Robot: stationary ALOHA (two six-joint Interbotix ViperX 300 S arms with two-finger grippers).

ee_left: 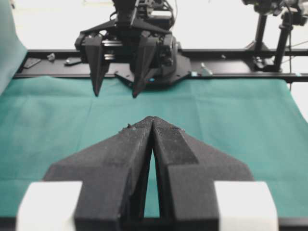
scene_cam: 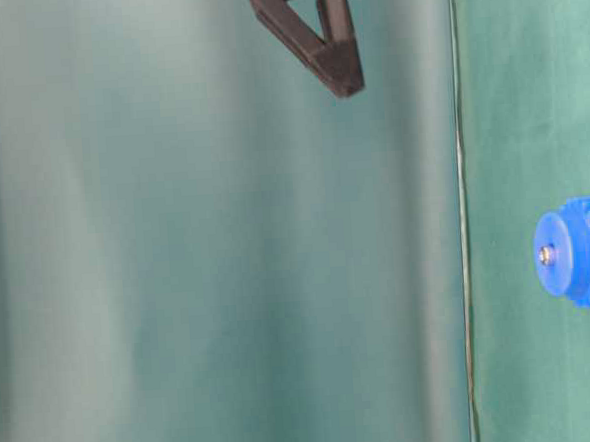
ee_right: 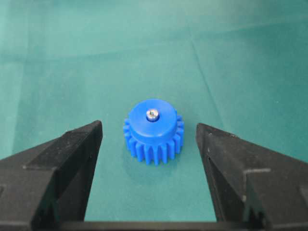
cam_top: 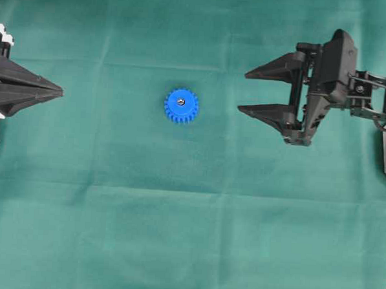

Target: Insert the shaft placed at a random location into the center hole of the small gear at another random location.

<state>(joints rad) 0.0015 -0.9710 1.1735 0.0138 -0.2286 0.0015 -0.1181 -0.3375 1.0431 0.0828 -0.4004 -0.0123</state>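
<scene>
Blue plastic marks the small gear [cam_top: 181, 106], which is seen lying flat on the green cloth of the table [cam_top: 175, 234], roughly midway between the two arms. A raised round hub is turned upward, and the shaft [ee_right: 152, 114] is seated upright in the center hole, only its shiny silvery end being visible just above the hub face. In the table-level view the same bright tip is shown at the middle of the hub. The right end effector [cam_top: 242, 91] is held clear of the gear on the right side of the overhead view, its two black fingers spread wide and nothing gripped between them; in the right wrist view the gear is framed between the fingers [ee_right: 67, 159] without being touched by either. The left end effector [cam_top: 60, 92] is kept at the left edge, well apart from the gear, its fingers pressed together to a point with nothing held.
</scene>
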